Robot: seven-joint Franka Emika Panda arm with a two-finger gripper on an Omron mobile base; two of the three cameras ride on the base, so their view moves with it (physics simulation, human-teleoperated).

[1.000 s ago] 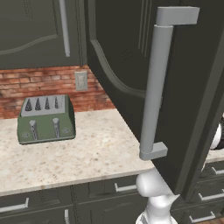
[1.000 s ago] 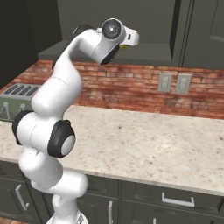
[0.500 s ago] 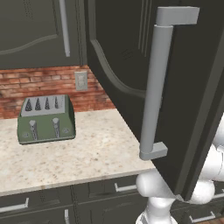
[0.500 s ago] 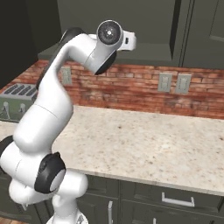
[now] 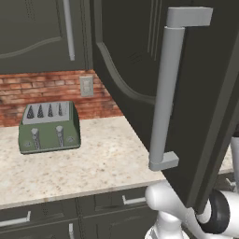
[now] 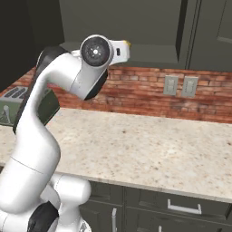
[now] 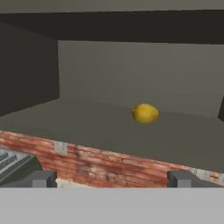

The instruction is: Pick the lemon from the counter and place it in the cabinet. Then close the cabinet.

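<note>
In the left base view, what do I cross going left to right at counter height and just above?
Green toaster on the counter → wall outlet on the brick backsplash → long grey bar handle on the open cabinet door → the robot's dark joint at the lower right.

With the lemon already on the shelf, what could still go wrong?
The round yellow lemon lies loose on the dark cabinet shelf and could roll when the door shuts. The dark arched door stands wide open beside the arm, so a sweep might clip it. The open gripper is near the shelf edge.
</note>
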